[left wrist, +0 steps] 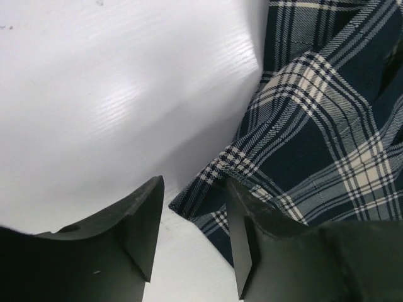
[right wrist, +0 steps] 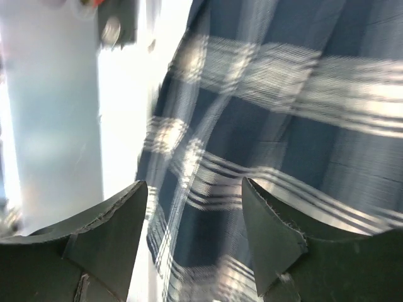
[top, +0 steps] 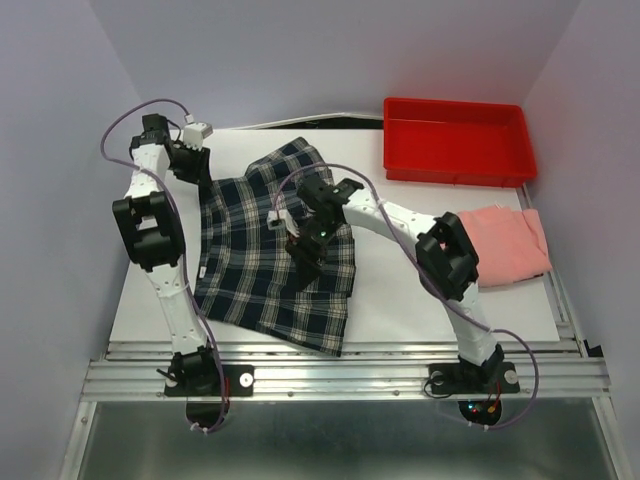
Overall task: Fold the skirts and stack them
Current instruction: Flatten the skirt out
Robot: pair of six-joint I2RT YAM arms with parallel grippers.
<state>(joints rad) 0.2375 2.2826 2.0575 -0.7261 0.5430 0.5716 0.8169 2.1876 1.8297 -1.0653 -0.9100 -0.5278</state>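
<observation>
The plaid skirt lies spread on the white table, its pleats running from left to right. My left gripper is at its far left corner. In the left wrist view the left gripper is open, and the corner of the plaid skirt lies in the gap, unpinched. One finger is over bare table, the other over cloth. My right gripper hovers over the skirt's middle. The right wrist view is blurred and shows the right gripper open above the plaid skirt. The pink skirt lies folded at the right edge.
A red plastic tray stands at the back right corner, beyond the pink skirt. The right arm's elbow hangs between the two skirts. Violet walls close in on the left and the back.
</observation>
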